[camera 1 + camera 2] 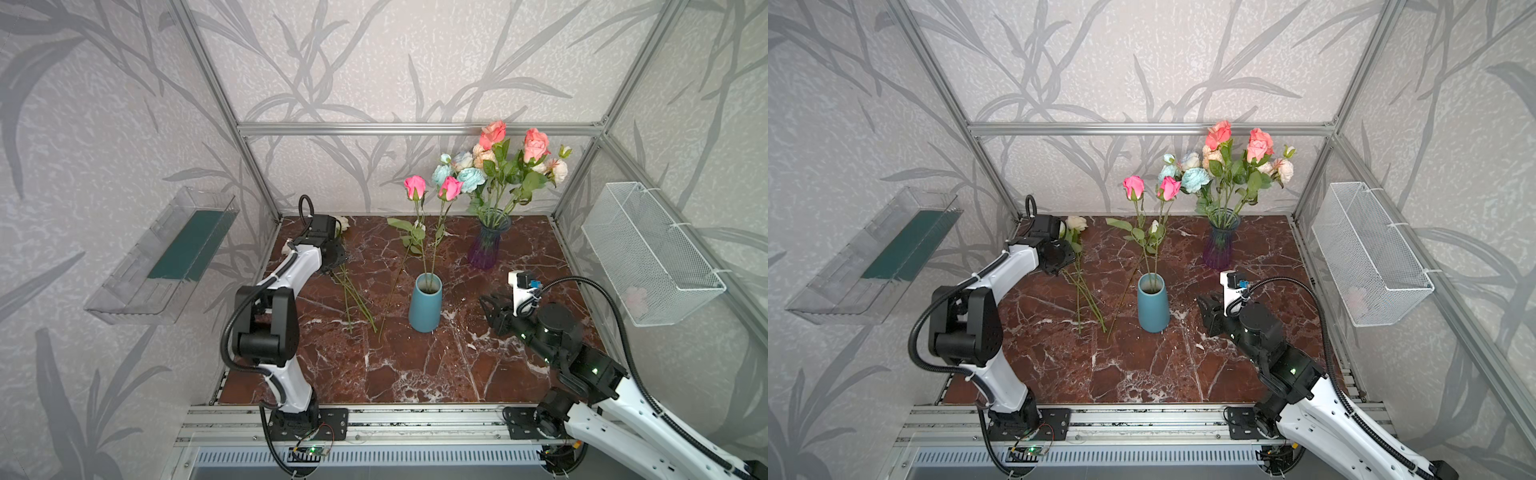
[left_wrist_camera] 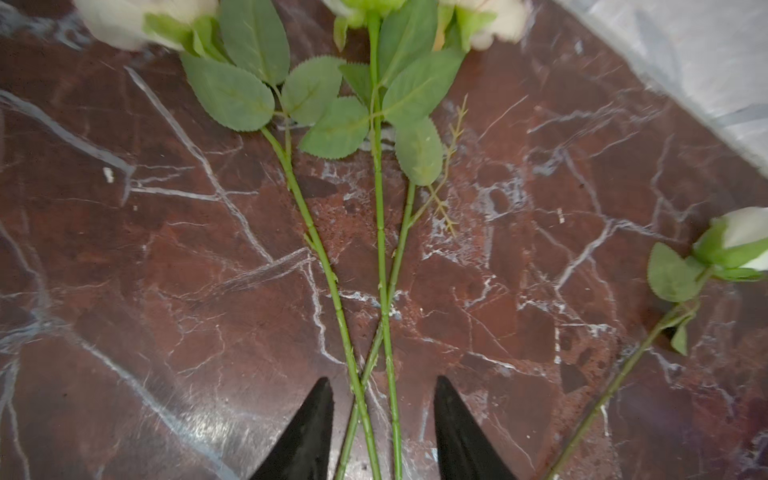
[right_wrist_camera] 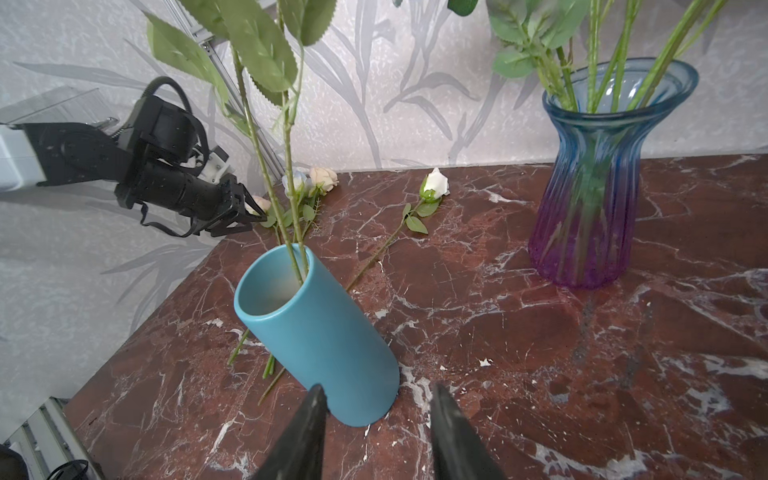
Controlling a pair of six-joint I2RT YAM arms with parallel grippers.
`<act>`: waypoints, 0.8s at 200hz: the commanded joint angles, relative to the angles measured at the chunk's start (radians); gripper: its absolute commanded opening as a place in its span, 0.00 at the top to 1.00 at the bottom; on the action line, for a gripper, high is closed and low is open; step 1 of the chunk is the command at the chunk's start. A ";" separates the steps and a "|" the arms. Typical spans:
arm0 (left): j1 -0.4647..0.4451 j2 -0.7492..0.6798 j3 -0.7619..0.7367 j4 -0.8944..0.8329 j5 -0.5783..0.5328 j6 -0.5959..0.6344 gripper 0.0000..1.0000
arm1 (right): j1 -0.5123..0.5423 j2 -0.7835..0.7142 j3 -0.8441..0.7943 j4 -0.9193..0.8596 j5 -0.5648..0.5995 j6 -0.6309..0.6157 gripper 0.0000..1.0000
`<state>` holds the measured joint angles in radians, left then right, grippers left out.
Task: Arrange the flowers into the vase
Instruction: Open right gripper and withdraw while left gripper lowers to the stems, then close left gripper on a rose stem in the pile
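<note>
L gripper (image 2: 382, 382) released, jaws either side of 3 crossed stems (image 2: 376, 232) lying near bench (image 1: 415, 374) back-left corner, not touching them. White bud (image 2: 744, 237) lies apart from these, nearer mid-back. Blue vase (image 1: 424, 307) upright mid-bench w/ 2 pink roses (image 1: 414, 186) in it. Glass vase (image 1: 484, 245) toward back-right corner holds the bunch (image 1: 498, 166). R gripper (image 3: 377, 388) released, empty, near blue vase on its right-edge side.

Front tabletop (image 1: 415, 374) free; teal vase (image 1: 424, 307), glass vase (image 1: 484, 247) & loose stems (image 1: 353, 295) block mid/rear.
</note>
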<state>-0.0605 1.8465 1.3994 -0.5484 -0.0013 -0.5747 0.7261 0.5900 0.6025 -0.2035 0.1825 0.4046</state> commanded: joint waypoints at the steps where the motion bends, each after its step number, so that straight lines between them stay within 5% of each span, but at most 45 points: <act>1: -0.001 0.071 0.069 -0.123 0.037 0.044 0.59 | -0.004 -0.015 -0.015 0.022 -0.007 0.025 0.58; 112: -0.014 0.219 0.091 -0.060 0.140 0.071 0.65 | -0.017 -0.071 -0.074 0.022 -0.010 0.048 0.58; 160: -0.020 0.237 0.113 -0.075 0.141 0.079 0.77 | -0.022 -0.054 -0.084 0.049 -0.021 0.056 0.58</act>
<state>-0.0769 2.0701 1.4742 -0.6029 0.1337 -0.5068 0.7101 0.5316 0.5282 -0.1925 0.1734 0.4484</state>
